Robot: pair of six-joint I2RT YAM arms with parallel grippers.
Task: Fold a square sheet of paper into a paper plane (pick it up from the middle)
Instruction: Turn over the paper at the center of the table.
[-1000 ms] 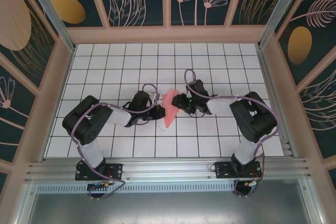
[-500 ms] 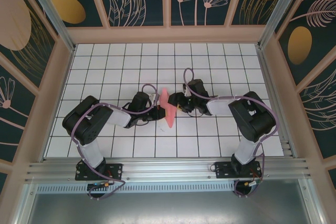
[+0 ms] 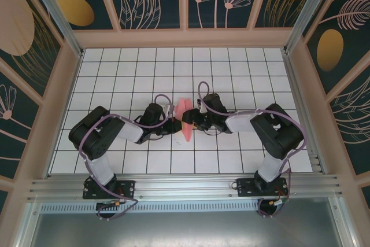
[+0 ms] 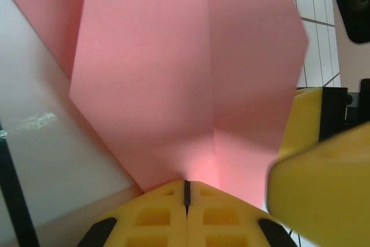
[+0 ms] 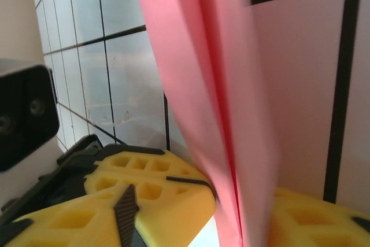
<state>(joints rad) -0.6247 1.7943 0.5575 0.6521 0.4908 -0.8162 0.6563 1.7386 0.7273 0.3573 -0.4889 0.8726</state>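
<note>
pinching paper plane (image 4: 191, 85), left fingers (image 4: 153, 219) shut; right fingers (image 5: 151, 194) straddling it.

The left arm (image 3: 98, 137) and right arm (image 3: 276, 134) share black joints, white links, looping purple cables (image 3: 203, 93); yellow, pocketed tool fingers (image 4: 156, 215).

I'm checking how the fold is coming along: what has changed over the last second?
The right gripper slid left, and its fingers now sit on either side of the pink paper. The paper's spread flaps have not yet closed into a narrow fold. The left gripper stayed clamped on the paper and did not move.
</note>
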